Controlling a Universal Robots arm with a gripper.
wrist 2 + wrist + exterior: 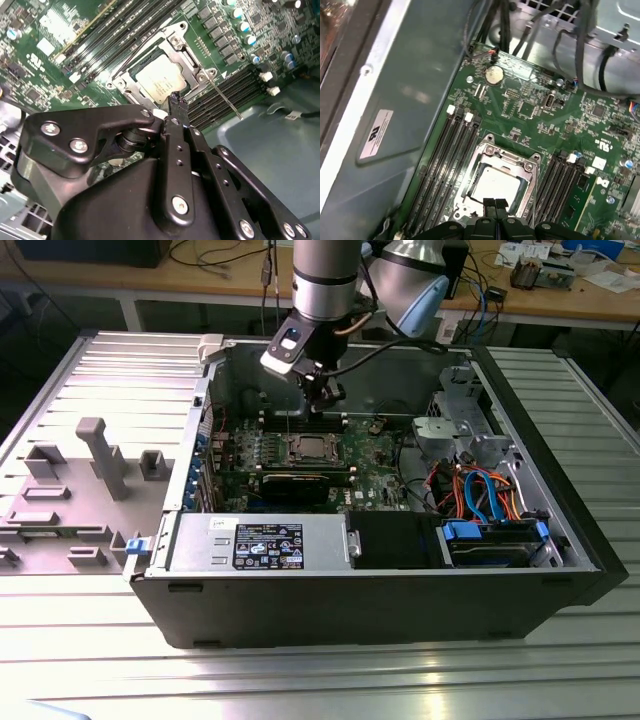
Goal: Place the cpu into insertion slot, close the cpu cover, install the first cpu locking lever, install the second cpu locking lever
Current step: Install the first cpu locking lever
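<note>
**Socket.** The cpu (pixel 162 82) is seated in the insertion slot (pixel 132 70) on the green circuit board (pixel 530 125). The board sits inside the open computer case (pixel 400 610), and the socket lies toward the exterior view's left of the case's middle, flanked by memory slots (pixel 120 27).

**Cover.** The cpu cover (pixel 186 50) lies flat over the chip, its window framing the silvery top face. It is judged closed.

**Lever.** A thin locking lever (pixel 224 98) angles out from a corner of the socket across the neighbouring memory slots. It appears unlatched, so the cover is judged not yet locked down.

**Gripper.** The gripper (pixel 176 98) hangs above one edge of the socket, apart from the cover. Its fingers (pixel 489 205) are pressed together with nothing between them. The narrow closed tip is judged suited to pushing a slim lever, not grasping one.
</note>
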